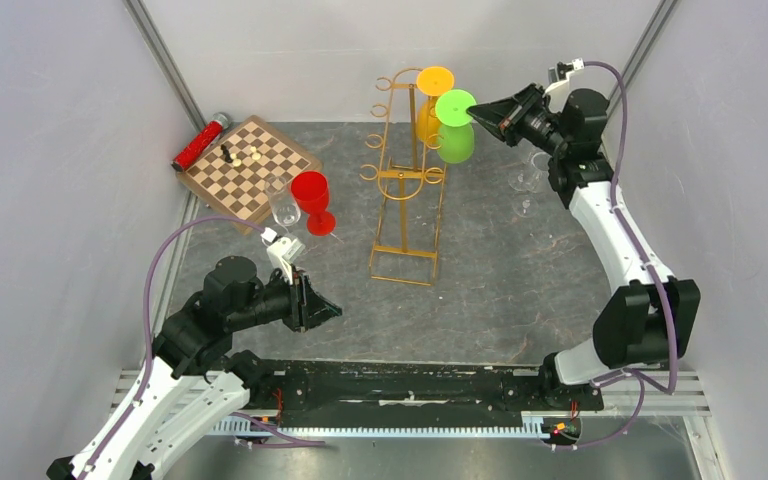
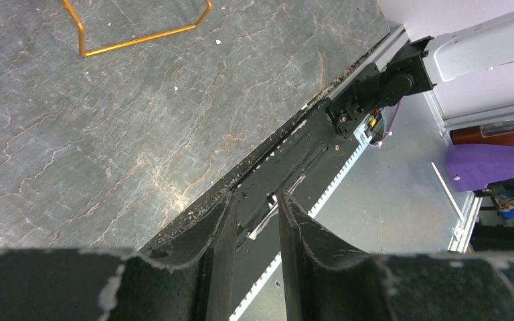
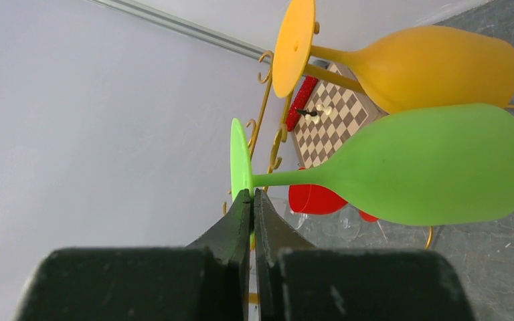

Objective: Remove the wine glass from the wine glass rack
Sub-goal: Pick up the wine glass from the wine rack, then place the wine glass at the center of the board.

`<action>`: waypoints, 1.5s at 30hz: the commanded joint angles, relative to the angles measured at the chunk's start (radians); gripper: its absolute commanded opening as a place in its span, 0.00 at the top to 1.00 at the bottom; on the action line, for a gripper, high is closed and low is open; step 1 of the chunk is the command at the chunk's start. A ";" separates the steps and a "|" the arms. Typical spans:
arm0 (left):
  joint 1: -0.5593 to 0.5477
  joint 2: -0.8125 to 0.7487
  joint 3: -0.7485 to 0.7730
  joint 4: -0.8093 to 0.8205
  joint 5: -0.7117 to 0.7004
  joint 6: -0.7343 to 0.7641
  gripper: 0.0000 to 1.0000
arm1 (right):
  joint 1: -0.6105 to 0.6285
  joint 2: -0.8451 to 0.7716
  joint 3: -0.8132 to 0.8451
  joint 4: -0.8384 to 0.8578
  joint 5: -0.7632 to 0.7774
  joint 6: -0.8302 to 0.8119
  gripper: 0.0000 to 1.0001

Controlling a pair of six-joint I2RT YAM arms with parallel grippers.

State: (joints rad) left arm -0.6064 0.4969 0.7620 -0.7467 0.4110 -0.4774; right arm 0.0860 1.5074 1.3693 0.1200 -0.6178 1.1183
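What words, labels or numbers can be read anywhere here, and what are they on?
No readable text in any view.
Red cylinder with a silver end beside the wooden chessboard: any print is too small to read.
Green plastic wine glass, orange plastic wine glass, gold wire wine glass rack: no markings visible.
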 commanded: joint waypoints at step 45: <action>0.003 0.147 0.081 0.137 0.038 -0.239 0.25 | 0.351 -0.714 -0.570 -0.392 -0.089 -0.903 1.00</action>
State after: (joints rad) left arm -0.6064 0.6449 0.7826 -0.6682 0.4225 -0.6304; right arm 0.3740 0.8429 0.8185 -0.2703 -0.7063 0.3721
